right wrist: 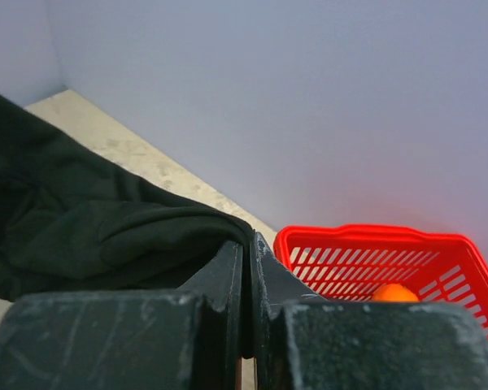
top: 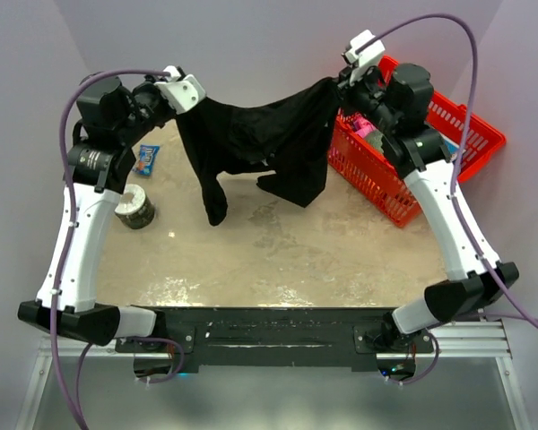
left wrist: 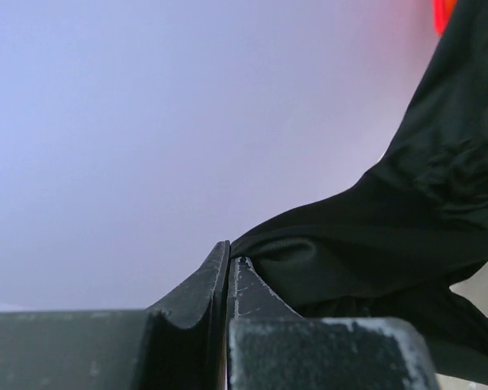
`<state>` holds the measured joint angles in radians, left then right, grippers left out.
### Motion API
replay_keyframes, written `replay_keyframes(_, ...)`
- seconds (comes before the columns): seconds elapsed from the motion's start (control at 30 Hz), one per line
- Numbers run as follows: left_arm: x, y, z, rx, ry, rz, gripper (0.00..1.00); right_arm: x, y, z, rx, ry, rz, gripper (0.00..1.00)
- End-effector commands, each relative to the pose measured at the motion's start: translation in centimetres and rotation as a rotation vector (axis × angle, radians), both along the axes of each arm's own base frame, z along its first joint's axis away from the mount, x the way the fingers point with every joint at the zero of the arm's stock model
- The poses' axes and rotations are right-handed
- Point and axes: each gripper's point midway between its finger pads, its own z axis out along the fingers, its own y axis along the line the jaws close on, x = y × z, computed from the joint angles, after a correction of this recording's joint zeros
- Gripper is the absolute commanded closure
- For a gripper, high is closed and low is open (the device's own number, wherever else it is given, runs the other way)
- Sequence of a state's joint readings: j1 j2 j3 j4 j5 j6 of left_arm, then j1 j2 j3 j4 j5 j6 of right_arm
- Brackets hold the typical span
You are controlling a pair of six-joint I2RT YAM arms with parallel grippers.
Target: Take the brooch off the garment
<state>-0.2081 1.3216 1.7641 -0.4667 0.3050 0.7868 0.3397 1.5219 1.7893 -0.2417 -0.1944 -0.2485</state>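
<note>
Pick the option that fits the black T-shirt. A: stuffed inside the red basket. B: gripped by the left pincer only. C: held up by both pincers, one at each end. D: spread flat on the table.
C: the left pincer and the right pincer are each shut on an edge of the T-shirt, which sags between them over the table.

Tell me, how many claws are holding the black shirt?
2. The left claw pinches one end of the shirt, and the right claw pinches the other end, so it hangs stretched between them. No other claw is in view.
</note>
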Motion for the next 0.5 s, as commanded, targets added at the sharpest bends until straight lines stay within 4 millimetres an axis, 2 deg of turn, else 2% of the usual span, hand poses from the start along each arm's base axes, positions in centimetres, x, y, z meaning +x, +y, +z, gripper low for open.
replay_keyframes(0.0,1.7,2.9,-4.2,0.103,0.11,0.119,1.0,-4.6,-0.3,0.4,0.015,0.065,0.071,1.0)
replay_keyframes(0.03,1.4,3.3,-5.1,0.142,0.135,0.121,1.0,-6.0,-0.7,-0.8,0.005,0.098,0.075,1.0)
replay_keyframes(0.07,1.0,3.5,-7.0,0.176,0.187,0.114,1.0,-6.7,-1.0,-1.9,-0.016,0.124,0.077,1.0)
replay_keyframes(0.1,0.2,3.7,-9.2,0.212,0.262,0.106,1.0,-7.5,-1.6,-3.9,-0.059,0.179,0.066,1.0)
replay_keyframes(0.13,-0.6,4.0,-10.2,0.26,0.282,0.094,1.0,-8.0,-2.3,-6.3,-0.128,0.208,0.056,1.0)
replay_keyframes(0.17,-1.2,4.2,-13.2,0.295,0.352,0.082,1.0,-9.1,-3.2,-6.8,-0.162,0.201,0.04,1.0)
replay_keyframes(0.2,-2.1,4.3,-15.1,0.321,0.406,0.072,1.0,-9.5,-4.3,-8.3,-0.207,0.218,0.003,1.0)
replay_keyframes(0.23,-2.9,4.4,-16.3,0.347,0.426,0.057,1.0,-9.9,-5.2,-11.9,-0.286,0.266,0.0,1.0)
replay_keyframes(0.27,-3.7,4.5,-20.1,0.375,0.513,0.032,1.0,-10.8,-5.8,-12.9,-0.313,0.267,-0.001,1.0)
replay_keyframes(0.3,-4.5,4.3,-22.0,0.383,0.558,0.004,1.0,-11.4,-5.8,-14.9,-0.348,0.299,0.028,1.0)
replay_keyframes(0.33,-5.0,4.0,-23.5,0.379,0.592,-0.015,1.0,-12.2,-6.1,-18.8,-0.413,0.36,0.062,1.0)
replay_keyframes(0.37,-6.0,3.8,-26.7,0.373,0.67,-0.039,1.0,-12.7,-6.1,-20.5,-0.431,0.393,0.085,1.0)
replay_keyframes(0.4,-6.6,3.0,-28.1,0.347,0.699,-0.083,1.0,-13.1,-6.0,-22.1,-0.443,0.422,0.102,1.0)
replay_keyframes(0.43,-7.2,2.6,-29.8,0.335,0.742,-0.106,1.0,-13.8,-5.9,-24.7,-0.464,0.479,0.139,1.0)
replay_keyframes(0.47,-8.4,2.4,-32.5,0.328,0.814,-0.127,1.0,-14.1,-5.8,-25.9,-0.474,0.504,0.157,1.0)
